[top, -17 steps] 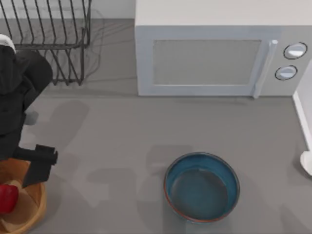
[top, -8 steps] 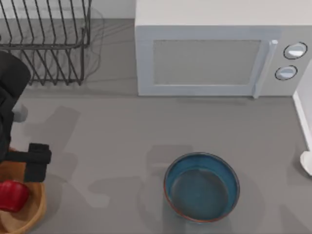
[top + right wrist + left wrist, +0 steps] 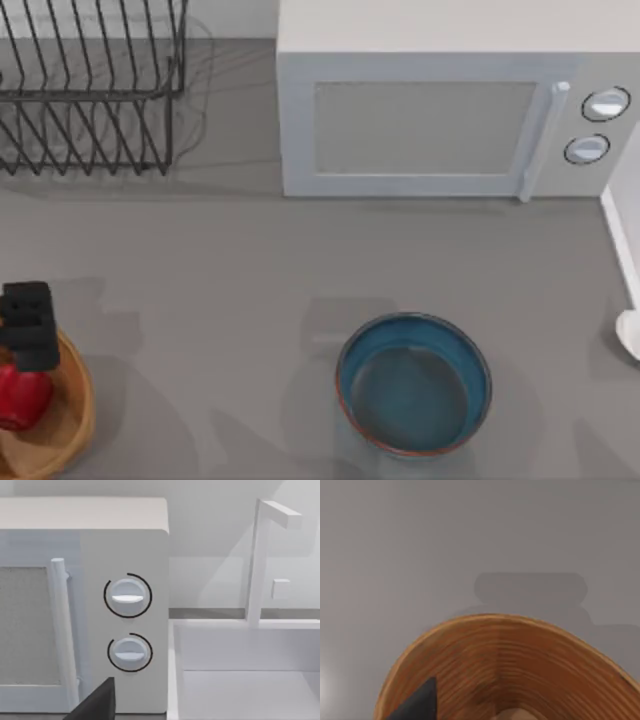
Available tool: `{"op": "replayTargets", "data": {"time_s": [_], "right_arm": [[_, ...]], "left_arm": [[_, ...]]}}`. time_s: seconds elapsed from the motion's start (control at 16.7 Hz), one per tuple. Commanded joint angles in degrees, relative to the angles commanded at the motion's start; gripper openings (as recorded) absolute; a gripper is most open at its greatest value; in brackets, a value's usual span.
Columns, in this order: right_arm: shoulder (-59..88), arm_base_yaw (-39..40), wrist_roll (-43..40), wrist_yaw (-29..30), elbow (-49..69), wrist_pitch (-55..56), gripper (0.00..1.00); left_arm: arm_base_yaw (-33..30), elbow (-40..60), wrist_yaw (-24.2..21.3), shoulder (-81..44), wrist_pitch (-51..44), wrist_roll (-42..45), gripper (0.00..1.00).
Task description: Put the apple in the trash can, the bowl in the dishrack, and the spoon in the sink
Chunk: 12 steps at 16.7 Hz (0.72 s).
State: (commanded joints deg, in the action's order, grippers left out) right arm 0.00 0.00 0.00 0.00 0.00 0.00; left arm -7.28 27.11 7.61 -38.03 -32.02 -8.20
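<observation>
The apple (image 3: 20, 393) lay in the trash can (image 3: 78, 400), left tool (image 3: 28, 325) above, grip unreadable; right of it, the stiff, slippery, breakable bowl (image 3: 413, 383) wanted a rim pinch.

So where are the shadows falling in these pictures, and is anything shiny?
Top view: soft grey shadows lie on the table left of the bowl, whose glaze shows a faint sheen; the dishrack casts thin lines. Left wrist view: a blocky shadow sits beyond the trash can rim. Right wrist view: even, glare-free light on the microwave.
</observation>
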Motion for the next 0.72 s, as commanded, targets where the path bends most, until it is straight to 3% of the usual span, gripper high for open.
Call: {"op": "replayTargets", "data": {"time_s": [0.42, 0.72], "right_arm": [[0.0, 0.0, 0.0, 0.0, 0.0, 0.0, 1.0], [0.0, 0.0, 0.0, 0.0, 0.0, 0.0, 1.0]], "left_arm": [[5.8, -21.6, -6.1, 31.7, 26.1, 6.5, 1.0], [7.3, -27.1, -7.6, 38.0, 32.0, 8.2, 1.0]]}}
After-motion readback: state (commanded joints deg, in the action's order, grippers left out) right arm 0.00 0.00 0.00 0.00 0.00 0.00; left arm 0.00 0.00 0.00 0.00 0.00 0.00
